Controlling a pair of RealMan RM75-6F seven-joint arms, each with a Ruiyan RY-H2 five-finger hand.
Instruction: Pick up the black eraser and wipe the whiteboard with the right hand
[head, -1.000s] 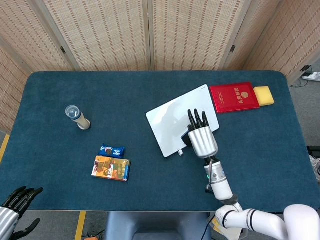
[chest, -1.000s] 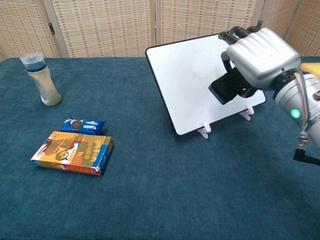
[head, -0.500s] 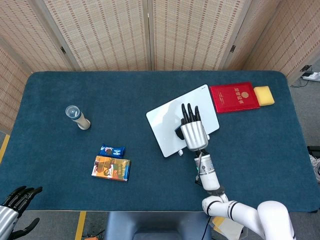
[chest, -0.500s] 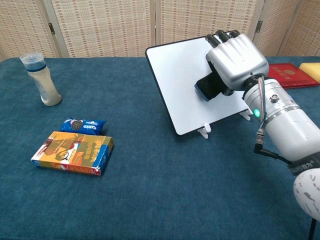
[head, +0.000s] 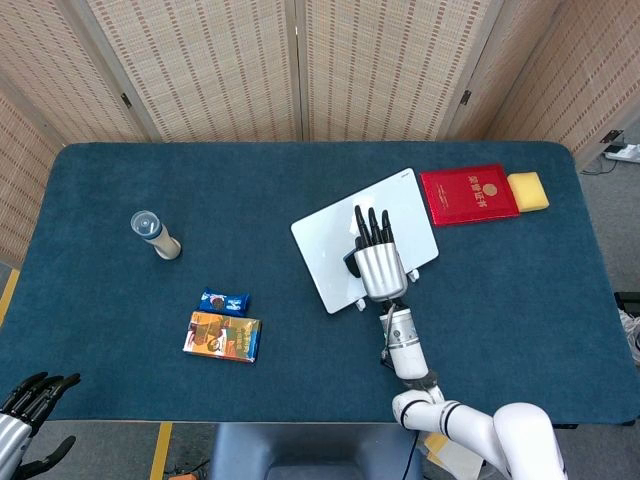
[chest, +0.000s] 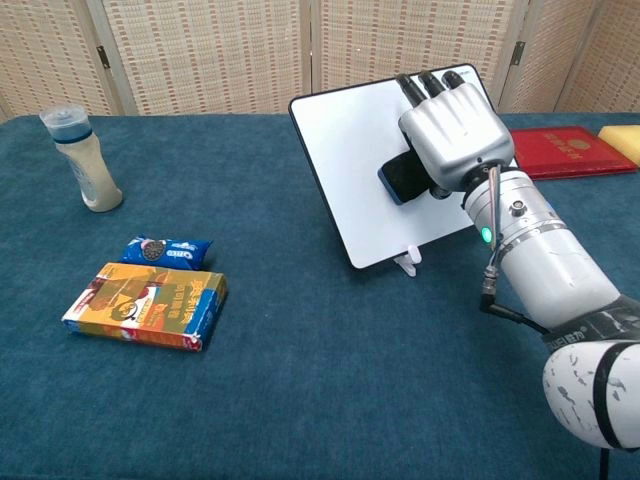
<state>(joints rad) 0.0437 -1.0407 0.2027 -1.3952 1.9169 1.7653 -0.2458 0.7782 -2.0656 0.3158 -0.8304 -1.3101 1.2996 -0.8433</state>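
- Across the whole scene lies the blue table (head: 520, 330), with woven folding screens (head: 200, 60) standing along its far edge.
- Right of centre, the whiteboard (chest: 345, 150) stands tilted on small clips, its white face turned toward the near right.
- Rising from the near right, the right arm (chest: 545, 260) reaches up to the board.
- At the arm's end, the right hand (chest: 450, 135) has its fingers stretched out, holding the black eraser (chest: 403, 177) against the board's face near the board's middle.
- Beyond the board to the right, a red booklet (head: 468, 194) lies flat, with a yellow sponge (head: 528, 190) touching its right end.
- Left of centre and nearer, an orange snack box (chest: 145, 305) lies flat on the table.
- On the far left, a pale bottle (chest: 82, 160) with a clear cap stands upright, well apart from everything else.
- Just beyond the snack box, a small blue biscuit packet (chest: 167, 249) lies close to it.
- At the near left corner of the head view, the left hand (head: 30, 405) shows off the table's edge, its dark fingers spread apart and holding nothing.
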